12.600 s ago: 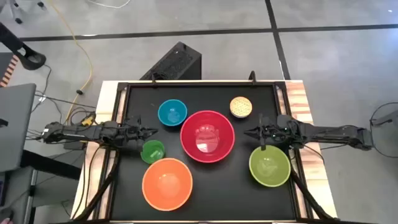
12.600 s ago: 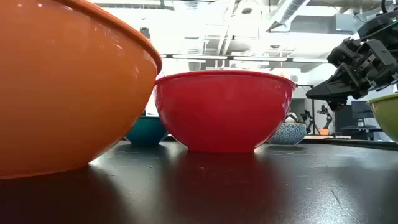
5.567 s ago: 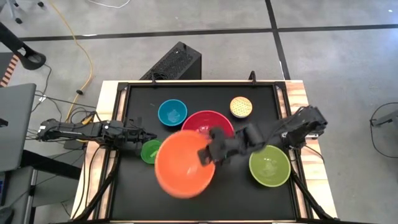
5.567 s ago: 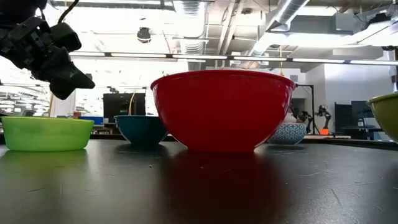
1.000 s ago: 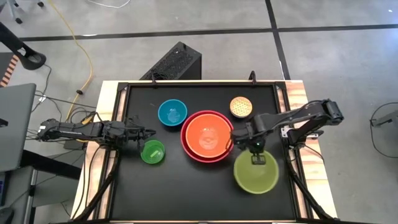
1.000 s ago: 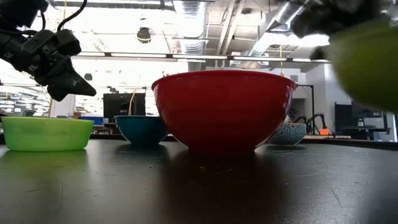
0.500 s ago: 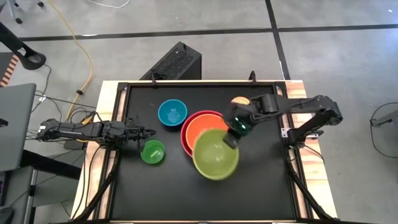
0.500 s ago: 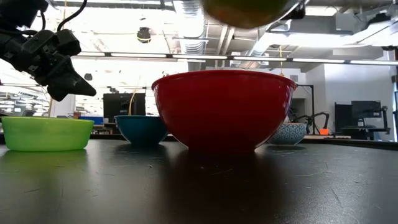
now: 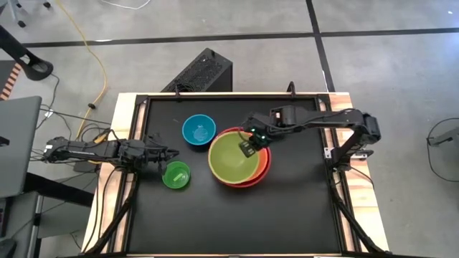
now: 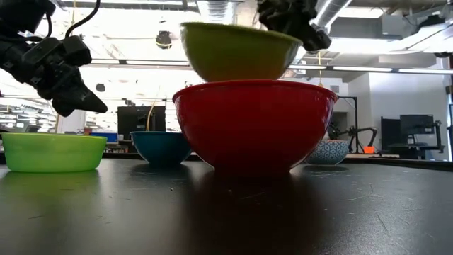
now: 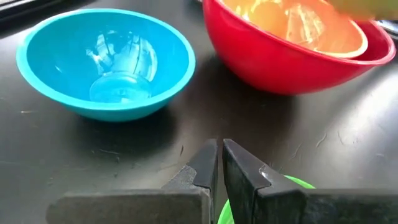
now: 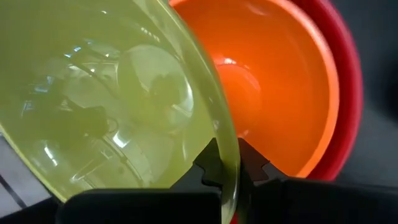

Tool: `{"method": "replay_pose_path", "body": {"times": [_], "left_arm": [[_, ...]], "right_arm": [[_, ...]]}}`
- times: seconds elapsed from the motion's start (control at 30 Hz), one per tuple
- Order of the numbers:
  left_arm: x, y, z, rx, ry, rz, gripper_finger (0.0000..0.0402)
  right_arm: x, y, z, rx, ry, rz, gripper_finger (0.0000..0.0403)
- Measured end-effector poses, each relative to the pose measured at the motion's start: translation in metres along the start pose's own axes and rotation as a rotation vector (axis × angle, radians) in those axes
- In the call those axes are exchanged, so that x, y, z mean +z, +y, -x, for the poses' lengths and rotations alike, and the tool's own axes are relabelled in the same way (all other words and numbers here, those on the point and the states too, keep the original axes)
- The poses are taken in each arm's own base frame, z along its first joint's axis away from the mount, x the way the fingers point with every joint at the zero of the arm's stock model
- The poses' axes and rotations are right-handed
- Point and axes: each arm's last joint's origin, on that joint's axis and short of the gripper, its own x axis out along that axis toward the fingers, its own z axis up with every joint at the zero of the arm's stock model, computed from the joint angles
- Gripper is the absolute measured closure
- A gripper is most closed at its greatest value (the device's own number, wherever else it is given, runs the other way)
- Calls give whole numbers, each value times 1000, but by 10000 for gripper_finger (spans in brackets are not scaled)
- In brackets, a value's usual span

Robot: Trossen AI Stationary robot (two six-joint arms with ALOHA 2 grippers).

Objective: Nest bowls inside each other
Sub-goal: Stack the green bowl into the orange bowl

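Note:
My right gripper (image 9: 250, 145) is shut on the lime green bowl (image 9: 232, 158), which hangs over the orange bowl (image 12: 280, 93). The orange bowl sits nested in the red bowl (image 10: 255, 127) at the table's middle. In the low view the lime bowl (image 10: 237, 53) shows above the red rim. At the left, my left gripper (image 9: 172, 153) stays shut and empty just above the small bright green bowl (image 9: 176, 174). The blue bowl (image 9: 199, 130) stands on its base behind that. My right gripper pinches the lime bowl's rim (image 12: 227, 163) on its far right side, one finger inside the bowl and one outside. The fingers slant down from the table's far right. The bowl hangs mouth up, nearly level, over the orange bowl; whether it touches it, I cannot tell.
A small bowl with a patterned outside (image 10: 329, 151) stands behind the red bowl's right side; in the high view my right arm (image 9: 308, 120) covers it. The table's raised black rim (image 9: 229, 96) frames the top. The near half of the table has free room.
My right gripper has carried the lime bowl up from the table's near right and toward the left and far edge, over the red and orange bowls. Its wrist has rolled on the way. The bowl hung tilted half a second ago and is nearly level now.

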Motion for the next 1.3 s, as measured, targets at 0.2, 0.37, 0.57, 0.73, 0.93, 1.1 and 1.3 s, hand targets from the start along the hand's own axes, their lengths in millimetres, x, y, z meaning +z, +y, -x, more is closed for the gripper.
{"method": "replay_pose_path", "body": {"times": [0.2, 0.37, 0.57, 0.73, 0.93, 1.1, 1.3], "left_arm": [[-1, 0, 0, 5, 11, -4, 388], [-1, 0, 0, 5, 11, -4, 388], [-1, 1, 0, 6, 11, -4, 388], [-2, 1, 0, 8, 17, -5, 388], [-2, 1, 0, 9, 17, -6, 388], [-2, 1, 0, 9, 17, -6, 388], [-2, 1, 0, 9, 17, -5, 388]], "right_arm": [[10, -5, -15, -40, 6, -5, 384], [15, -10, -14, -72, -31, -21, 384], [16, -17, -16, -111, -28, -34, 384], [11, -27, -29, -163, 5, -51, 384], [4, -36, -46, -190, 26, -84, 384], [3, -37, -52, -162, 26, -86, 382], [-2, -38, -56, -175, 40, -78, 355]]}}
